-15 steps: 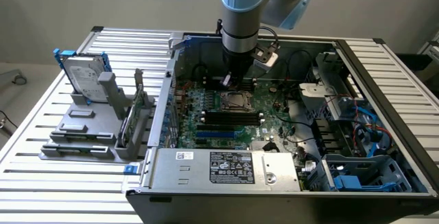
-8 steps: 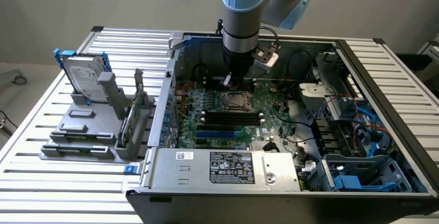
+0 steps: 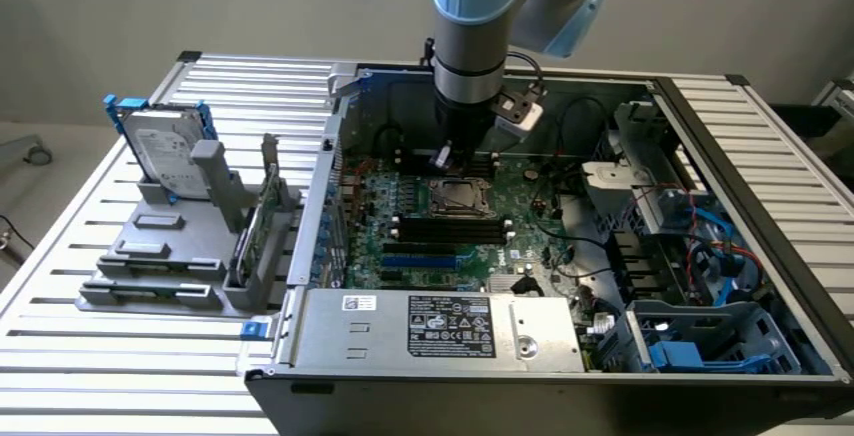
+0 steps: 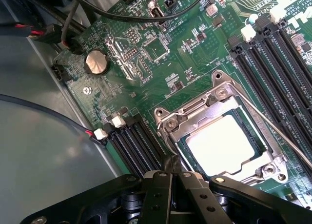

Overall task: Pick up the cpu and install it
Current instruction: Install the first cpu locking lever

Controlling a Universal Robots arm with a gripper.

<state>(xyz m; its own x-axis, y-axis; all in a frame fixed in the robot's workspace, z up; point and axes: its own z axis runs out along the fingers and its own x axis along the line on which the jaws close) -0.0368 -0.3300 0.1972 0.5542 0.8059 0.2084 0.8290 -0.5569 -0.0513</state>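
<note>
The cpu lies flat, shiny, in its socket.

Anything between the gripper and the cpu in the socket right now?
Just the socket's metal frame edge. In the wrist view the shut gripper sits right at the frame's rim, with the cpu seated inside; nothing else lies between them.

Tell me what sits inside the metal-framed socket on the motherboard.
The cpu lies flat inside the socket, shiny top showing. Its underside and the contacts beneath are covered.
</note>
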